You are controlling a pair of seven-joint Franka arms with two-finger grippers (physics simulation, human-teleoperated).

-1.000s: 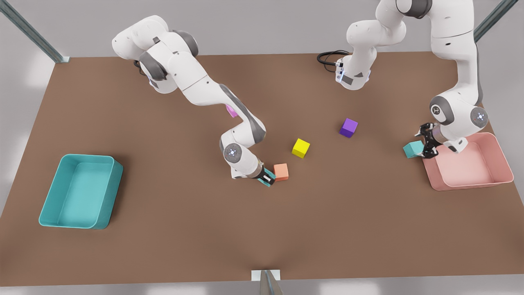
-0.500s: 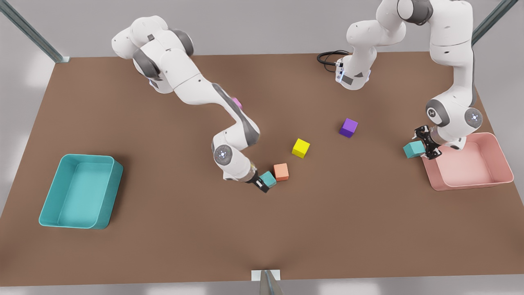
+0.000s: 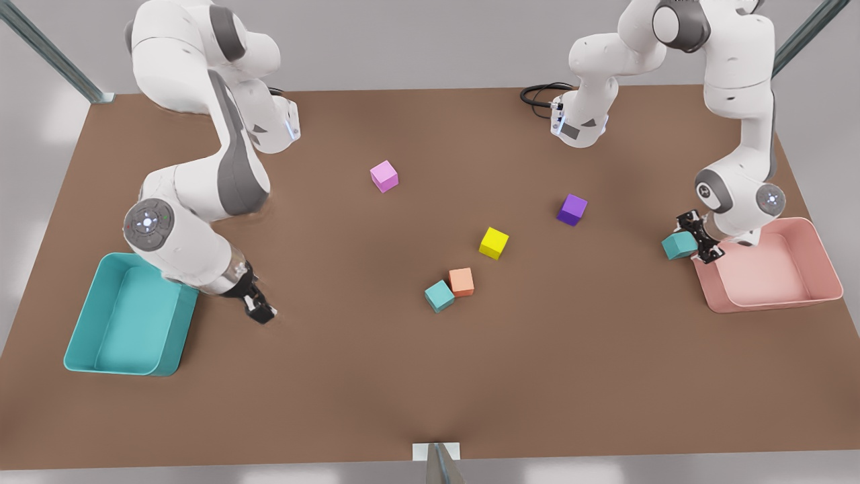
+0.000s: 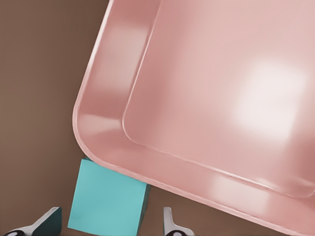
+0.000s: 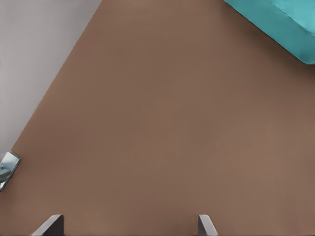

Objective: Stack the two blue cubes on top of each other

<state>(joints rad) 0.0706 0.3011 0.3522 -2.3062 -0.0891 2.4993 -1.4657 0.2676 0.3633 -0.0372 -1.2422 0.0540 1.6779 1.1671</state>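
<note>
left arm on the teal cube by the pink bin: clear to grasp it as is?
Probably yes. The left gripper is open with a finger on either side of the blue cube. The catch: the cube sits tight against the pink bin, whose rim overhangs its far edge.

A wide brown table (image 3: 430,376) filled most of the scene, and its surface was matte and plain. Behind its far edge stood a pale grey wall (image 3: 416,40). Two grey metal struts ran diagonally at the far corners, one on the front view's left (image 3: 50,54) and one on the right (image 3: 803,30). A small metal bracket (image 3: 437,457) sat at the near edge. Soft light patches lay on the grey floor beside the table.
</note>
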